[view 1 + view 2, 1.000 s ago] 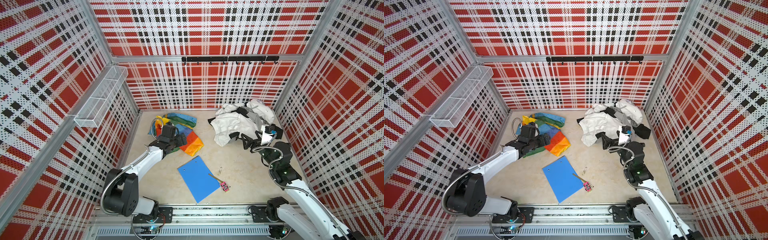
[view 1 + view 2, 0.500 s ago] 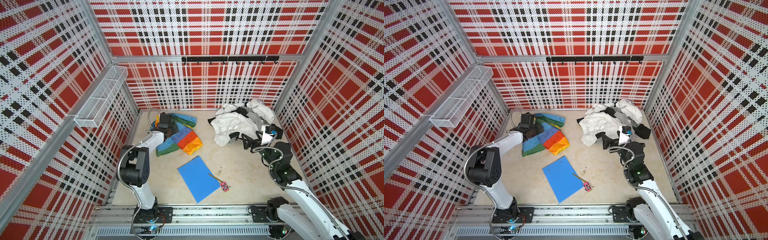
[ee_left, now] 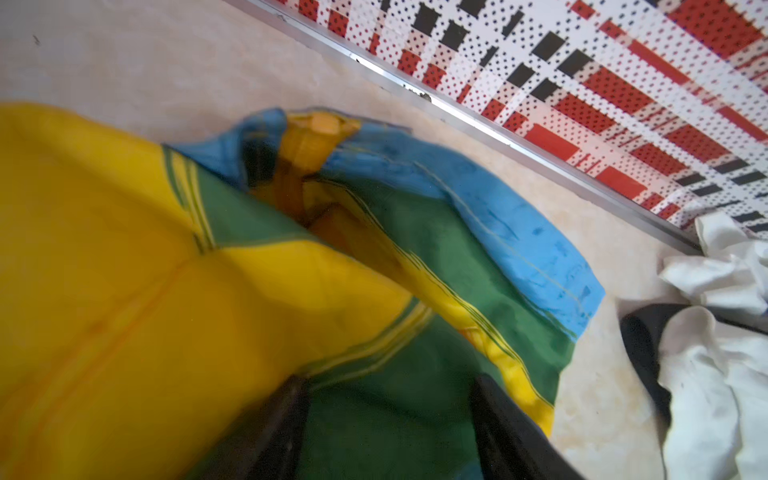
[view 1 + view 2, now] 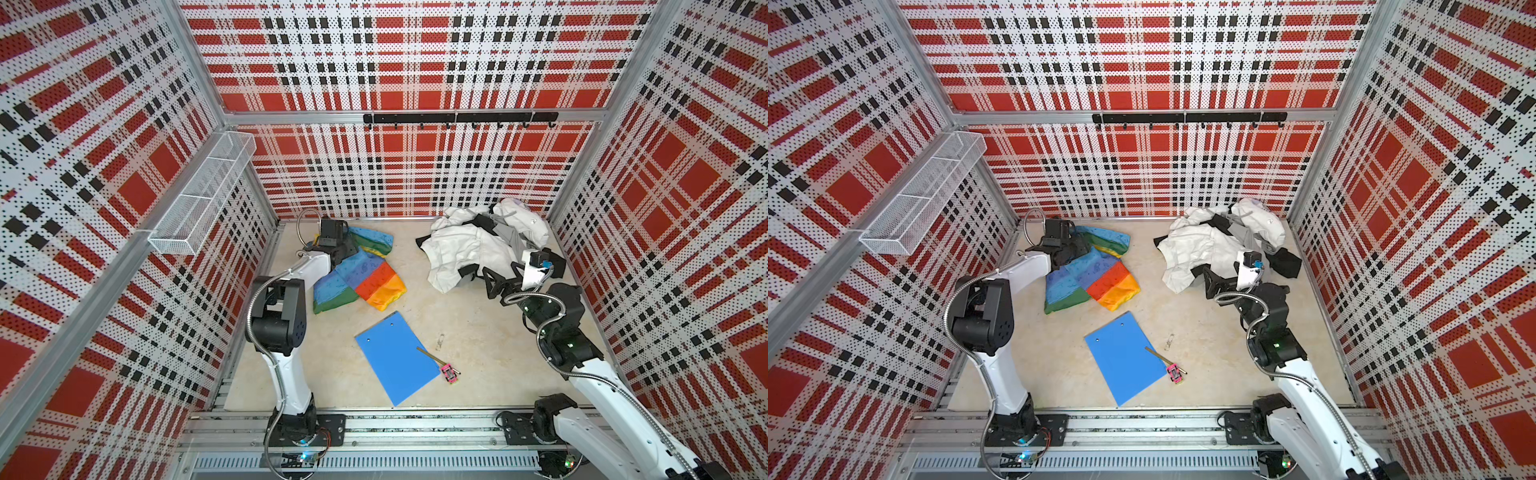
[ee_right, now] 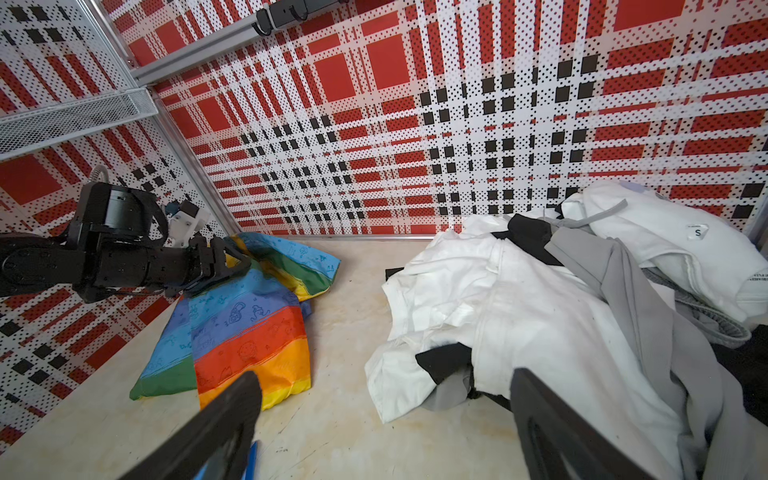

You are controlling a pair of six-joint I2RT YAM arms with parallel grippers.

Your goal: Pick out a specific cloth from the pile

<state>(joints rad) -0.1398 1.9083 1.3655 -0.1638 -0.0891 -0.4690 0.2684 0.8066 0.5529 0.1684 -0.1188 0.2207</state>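
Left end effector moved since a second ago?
Yes. The left end effector shifted toward the rear plaid wall, away from the flat blue rectangular board.

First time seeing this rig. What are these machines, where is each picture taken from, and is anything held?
Two robot arms with two-finger grippers stand at a table inside plaid walls. Two pictures look down from overhead; two come from cameras on the wrists. On the table: a rainbow cloth, a pile of mostly white garments, a blue board, a small pink item. The left gripper is at the cloth, jaws apart, no clear grip; the right gripper is open by the pile, empty.
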